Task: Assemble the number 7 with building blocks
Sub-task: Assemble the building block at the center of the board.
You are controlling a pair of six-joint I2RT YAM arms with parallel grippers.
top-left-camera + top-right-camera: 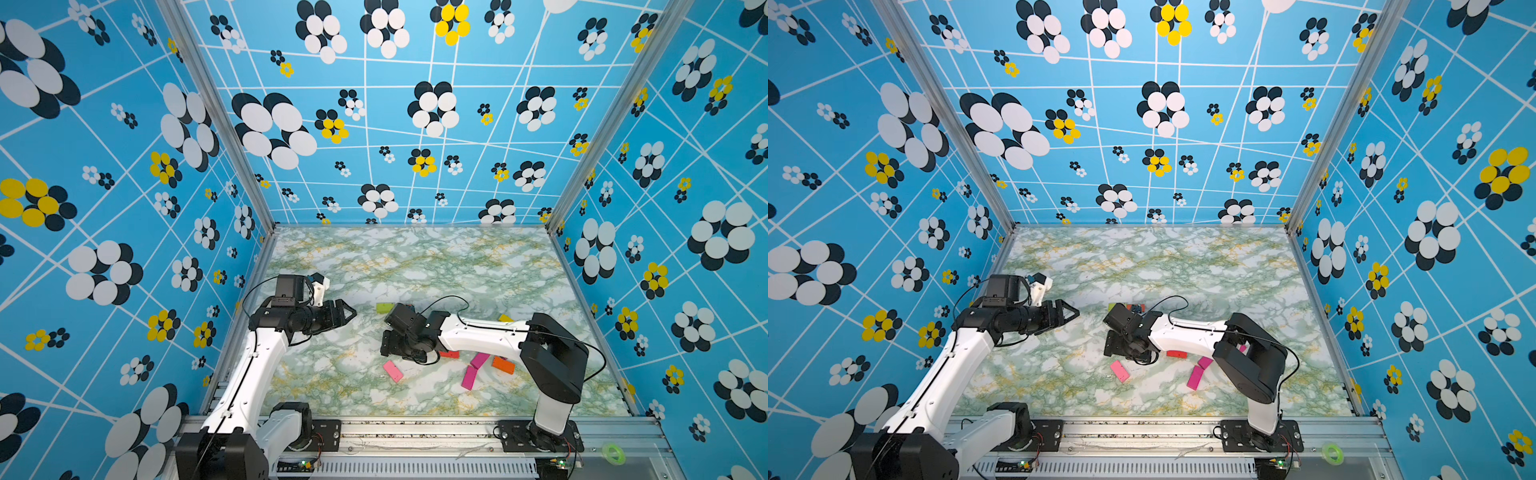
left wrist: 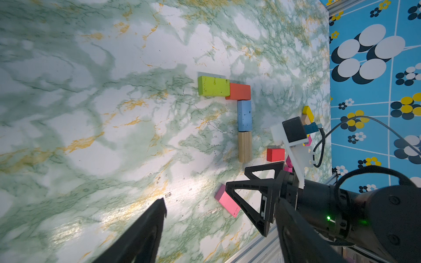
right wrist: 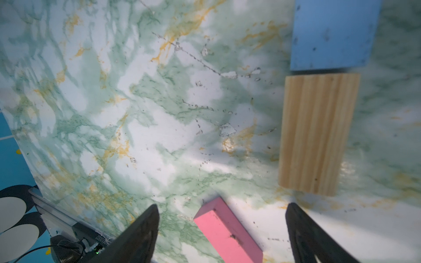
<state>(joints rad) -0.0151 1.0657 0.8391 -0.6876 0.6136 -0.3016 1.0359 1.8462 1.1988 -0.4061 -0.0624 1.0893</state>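
Figure status: green block [image 2: 213,88] and orange block [image 2: 240,91] form the bar. Light blue block [image 2: 244,115] and wood block [image 2: 245,146] run end to end as the stem, mid-surface [image 1: 415,266]. Judged one block short.

Right fingers [image 3: 141,234] are spread wide and empty, hovering with the pink block [image 3: 225,230] between them. Left fingers [image 1: 345,311] are also spread and empty, well apart from the figure.

Risks:
- The pink block lies skew to the fingers, so closing may catch a corner and spin it or squeeze it out.
- One right finger sits near the free end of the wood block. A descent or swing could nudge it and break the stem line.
- Seating the next block against the loose stem could push the stem along.

Writing: none on the blocks. A tiny printed string on hardware at the surface edge in the right wrist view is too small to read.
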